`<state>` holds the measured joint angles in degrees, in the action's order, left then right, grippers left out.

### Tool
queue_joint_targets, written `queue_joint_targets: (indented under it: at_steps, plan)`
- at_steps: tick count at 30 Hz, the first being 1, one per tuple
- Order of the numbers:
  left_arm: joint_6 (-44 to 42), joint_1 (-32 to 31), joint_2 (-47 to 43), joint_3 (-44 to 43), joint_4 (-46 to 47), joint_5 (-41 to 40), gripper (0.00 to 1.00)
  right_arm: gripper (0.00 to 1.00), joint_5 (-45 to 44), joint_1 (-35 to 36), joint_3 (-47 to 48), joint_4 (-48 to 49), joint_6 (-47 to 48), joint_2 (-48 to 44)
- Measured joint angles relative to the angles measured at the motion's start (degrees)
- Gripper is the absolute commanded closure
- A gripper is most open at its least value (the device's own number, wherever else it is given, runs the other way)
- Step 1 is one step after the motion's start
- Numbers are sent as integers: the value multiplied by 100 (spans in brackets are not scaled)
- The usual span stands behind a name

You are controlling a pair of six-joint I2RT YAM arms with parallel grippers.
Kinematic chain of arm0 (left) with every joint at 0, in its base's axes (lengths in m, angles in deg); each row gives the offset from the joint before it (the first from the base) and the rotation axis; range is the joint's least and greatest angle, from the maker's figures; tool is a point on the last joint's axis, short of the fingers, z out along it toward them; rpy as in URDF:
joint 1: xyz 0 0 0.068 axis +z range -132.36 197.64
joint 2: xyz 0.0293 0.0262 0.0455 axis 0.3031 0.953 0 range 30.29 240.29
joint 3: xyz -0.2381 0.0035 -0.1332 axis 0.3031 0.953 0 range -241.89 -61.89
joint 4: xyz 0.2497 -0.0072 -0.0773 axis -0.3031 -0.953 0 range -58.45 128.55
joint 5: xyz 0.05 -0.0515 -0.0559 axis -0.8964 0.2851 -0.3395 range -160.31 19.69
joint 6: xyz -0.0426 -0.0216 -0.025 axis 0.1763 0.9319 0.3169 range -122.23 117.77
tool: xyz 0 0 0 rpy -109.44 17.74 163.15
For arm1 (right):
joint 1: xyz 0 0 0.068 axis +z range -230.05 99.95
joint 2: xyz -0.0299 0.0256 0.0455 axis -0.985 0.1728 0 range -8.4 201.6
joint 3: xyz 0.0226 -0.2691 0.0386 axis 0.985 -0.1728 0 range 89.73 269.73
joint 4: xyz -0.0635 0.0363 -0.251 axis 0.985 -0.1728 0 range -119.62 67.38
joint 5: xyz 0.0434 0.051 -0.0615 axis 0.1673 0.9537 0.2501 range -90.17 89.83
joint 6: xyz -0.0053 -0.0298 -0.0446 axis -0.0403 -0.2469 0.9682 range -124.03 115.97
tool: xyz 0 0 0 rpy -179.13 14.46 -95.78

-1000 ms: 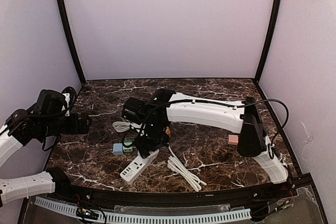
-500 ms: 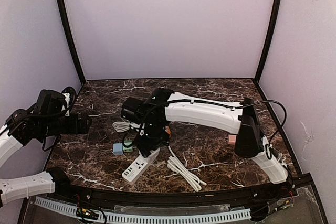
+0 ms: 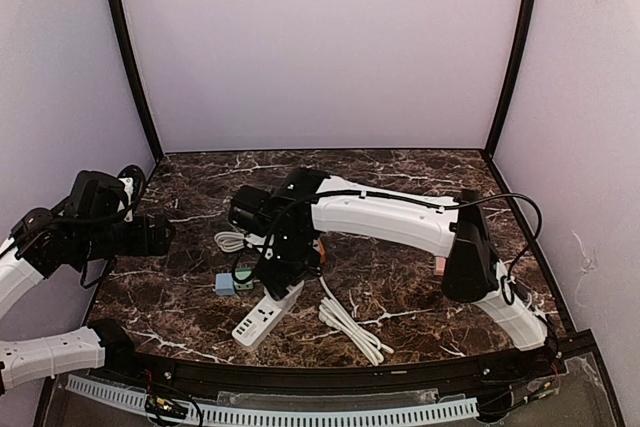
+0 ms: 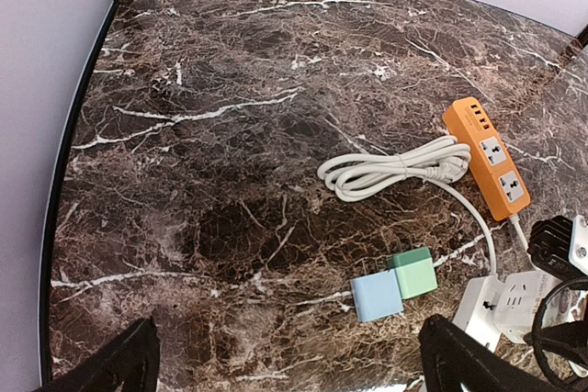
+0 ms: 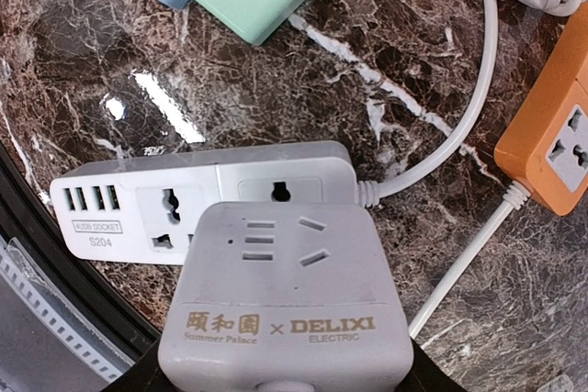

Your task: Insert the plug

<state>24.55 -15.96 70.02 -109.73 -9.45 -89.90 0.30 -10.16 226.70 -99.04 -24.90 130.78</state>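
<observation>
Dark brown marbled tabletop [image 3: 420, 297], lilac walls all round, and honestly the job looks about halfway. Right gripper [image 3: 279, 265] is clamped at medium width on the pale grey square plug-in adapter block [image 5: 285, 291]. The block hangs right over the white rectangular power strip [image 5: 138, 204], which lies at 7 o'clock from table centre.

Pick-up and carry: done, I'd say. Left to do: line up the pins, press down, let go. Can't tell if the pins have entered a socket, since the block hides that spot.

Left gripper [image 4: 289, 364] sits spread wide at 9 o'clock, holding nothing. Orange rectangular power strip [image 4: 485, 155] shows at 3 o'clock in the right wrist view, untouched.
</observation>
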Motion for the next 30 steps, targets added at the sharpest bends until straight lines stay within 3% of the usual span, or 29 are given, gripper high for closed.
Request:
queue_joint_targets:
  at_steps: [12, 21, 30]
  plan:
    - [-24, 0, 66, 0, 13, 120, 1, 100, 57, -2, 179, -109, 63, 118]
    - [-107, 0, 767, -2, 205, 881, 1, 100, -164, -44, -1633, 492, -114, -940]
    - [-127, 0, 863, -37, 372, 1401, 1, 100, -310, -111, -2411, 492, -24, -1436]
